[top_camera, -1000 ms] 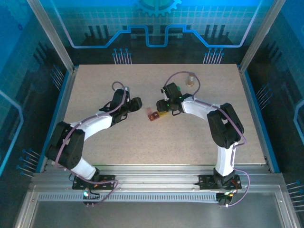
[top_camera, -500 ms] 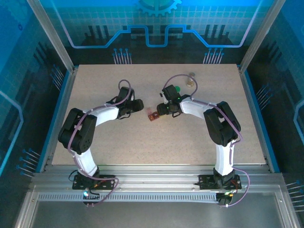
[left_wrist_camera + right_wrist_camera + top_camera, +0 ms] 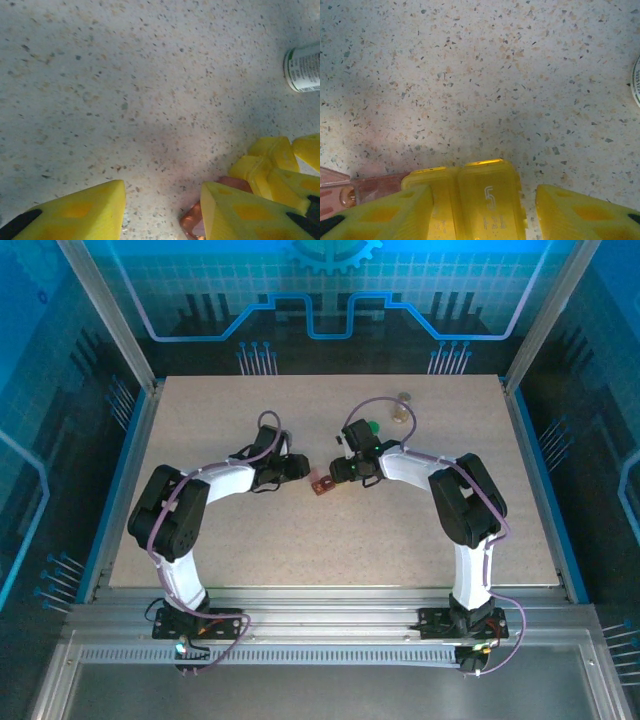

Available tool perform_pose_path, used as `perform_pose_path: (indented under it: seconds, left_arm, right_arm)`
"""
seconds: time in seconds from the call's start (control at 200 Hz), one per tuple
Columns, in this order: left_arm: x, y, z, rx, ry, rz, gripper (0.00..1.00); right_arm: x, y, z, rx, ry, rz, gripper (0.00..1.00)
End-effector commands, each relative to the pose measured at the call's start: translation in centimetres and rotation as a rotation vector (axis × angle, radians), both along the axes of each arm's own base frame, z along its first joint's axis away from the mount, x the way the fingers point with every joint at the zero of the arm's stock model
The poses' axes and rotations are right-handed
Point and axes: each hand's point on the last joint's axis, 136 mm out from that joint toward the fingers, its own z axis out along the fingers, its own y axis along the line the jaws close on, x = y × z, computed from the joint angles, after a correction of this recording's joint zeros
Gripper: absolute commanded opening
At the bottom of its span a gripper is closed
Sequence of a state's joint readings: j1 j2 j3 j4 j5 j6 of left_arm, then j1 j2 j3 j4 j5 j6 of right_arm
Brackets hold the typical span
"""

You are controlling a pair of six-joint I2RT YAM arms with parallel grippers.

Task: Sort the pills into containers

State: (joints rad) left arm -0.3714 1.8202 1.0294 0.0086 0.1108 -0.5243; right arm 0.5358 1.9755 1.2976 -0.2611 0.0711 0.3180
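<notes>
Blue-lit walls (image 3: 330,300) are enclosing the speckled desk (image 3: 400,530). The right hand (image 3: 484,192) is straddling the yellow box (image 3: 485,205), open, with a sliver of desk showing beside one finger. The left hand (image 3: 162,192) is hanging open over bare desk, the red-brown box (image 3: 190,222) peeking out just beside one finger.

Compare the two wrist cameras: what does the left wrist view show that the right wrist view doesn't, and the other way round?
Left wrist view adds: more of a green-and-white bottle at the right edge, and the left gripper with mostly bare table between its fingers. Right wrist view adds: the right gripper straddling the yellow box, with a raised 5 on the box's top. Shared: the speckled table and the red-brown box, which sits beside the yellow box.
</notes>
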Motion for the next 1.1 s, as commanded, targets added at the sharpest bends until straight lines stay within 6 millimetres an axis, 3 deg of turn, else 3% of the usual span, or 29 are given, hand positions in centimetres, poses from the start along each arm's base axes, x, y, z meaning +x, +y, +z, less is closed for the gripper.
perform_pose_path:
  seconds: [0.0, 0.35, 1.096]
  left_arm:
    - [-1.0, -1.1, 0.4, -0.037, 0.004, -0.043, 0.45]
    - [-2.8, -2.7, 0.7, -0.065, 0.011, -0.089, 0.44]
    - [-4.8, -4.3, -2.4, -0.06, 0.091, -0.124, 0.46]
  right_arm:
    - [-0.8, -0.8, -1.5, -0.018, 0.045, -0.015, 0.57]
    - [-0.7, -1.0, -1.8, -0.022, 0.049, -0.032, 0.57]
    - [-0.8, -1.2, -2.2, -0.019, 0.054, -0.041, 0.57]
